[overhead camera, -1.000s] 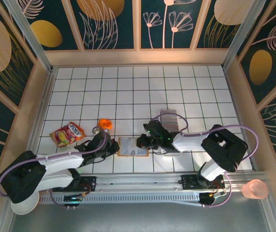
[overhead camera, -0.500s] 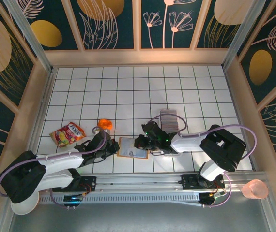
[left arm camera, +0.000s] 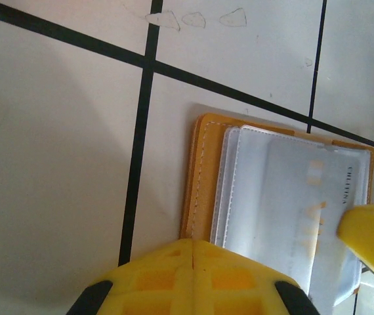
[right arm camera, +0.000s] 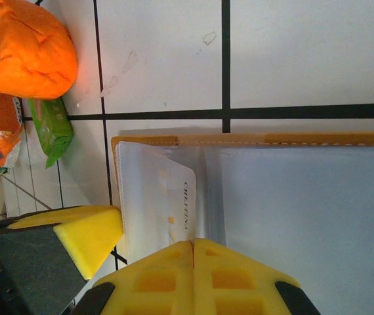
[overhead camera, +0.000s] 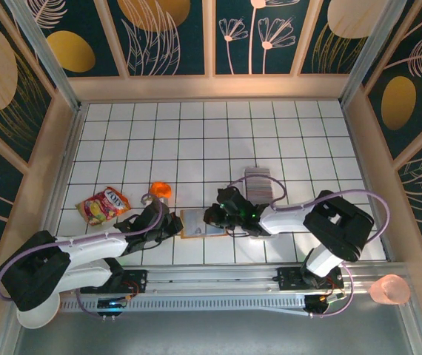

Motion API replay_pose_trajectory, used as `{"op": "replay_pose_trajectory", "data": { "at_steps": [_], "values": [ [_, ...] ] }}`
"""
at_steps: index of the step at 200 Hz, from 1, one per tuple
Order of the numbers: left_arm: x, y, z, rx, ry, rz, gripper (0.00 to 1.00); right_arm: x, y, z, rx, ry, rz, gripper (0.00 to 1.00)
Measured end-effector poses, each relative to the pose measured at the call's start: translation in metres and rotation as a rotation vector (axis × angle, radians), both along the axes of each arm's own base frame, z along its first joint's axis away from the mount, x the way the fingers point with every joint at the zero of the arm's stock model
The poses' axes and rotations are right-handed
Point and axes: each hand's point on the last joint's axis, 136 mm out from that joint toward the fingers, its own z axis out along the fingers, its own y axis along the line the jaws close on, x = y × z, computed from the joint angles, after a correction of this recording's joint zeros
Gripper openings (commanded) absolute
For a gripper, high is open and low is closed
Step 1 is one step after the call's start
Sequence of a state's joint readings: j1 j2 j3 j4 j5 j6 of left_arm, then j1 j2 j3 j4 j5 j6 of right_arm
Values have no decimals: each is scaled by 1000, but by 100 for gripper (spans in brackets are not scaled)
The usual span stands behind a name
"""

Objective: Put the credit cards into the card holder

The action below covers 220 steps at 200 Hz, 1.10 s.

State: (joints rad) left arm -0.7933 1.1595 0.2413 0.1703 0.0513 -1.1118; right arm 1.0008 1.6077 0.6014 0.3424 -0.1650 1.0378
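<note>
The left arm (overhead camera: 92,248) lies low over the tiled table (overhead camera: 196,133). It stretches from its base at the near left corner toward the right, and the left gripper (overhead camera: 172,222) meets the left edge of the card holder (overhead camera: 198,224). Its yellow fingers are pressed together with no gap, and in the left wrist view their tips are at the tan border of the opened holder. The right arm (overhead camera: 292,217) goes up from its base, folds at the elbow and reaches to the left, also low, so the right gripper (overhead camera: 212,217) meets the holder from the opposite side. Its fingers are also closed against each other, with the tips over the pale inner sleeve. I cannot tell if they press on it. The holder lies open and flat on the table between the two grippers. One card (right arm camera: 164,197) lies in its clear pocket. The other credit cards (overhead camera: 260,179) stand edge-on in a row just behind the right gripper, apart from the holder. A snack packet (overhead camera: 104,205) lies beyond the left arm.
</note>
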Motion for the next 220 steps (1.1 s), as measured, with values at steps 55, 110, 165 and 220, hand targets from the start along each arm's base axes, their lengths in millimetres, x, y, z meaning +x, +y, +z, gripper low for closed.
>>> {"op": "replay_pose_trajectory", "data": {
  "at_steps": [55,110,165,220],
  "values": [
    [1,1,0,4,-4,5,0,0,19,8,9,-29,54,0],
    [1,1,0,5,-6,7,0,0,18,3,-56,-29,79,16],
    [1,1,3,-3,-15,7,0,-1,-3,12,-175,-59,74,40],
    [2,1,4,-8,-19,8,0,-9,-27,26,-271,-91,52,35]
  ]
}}
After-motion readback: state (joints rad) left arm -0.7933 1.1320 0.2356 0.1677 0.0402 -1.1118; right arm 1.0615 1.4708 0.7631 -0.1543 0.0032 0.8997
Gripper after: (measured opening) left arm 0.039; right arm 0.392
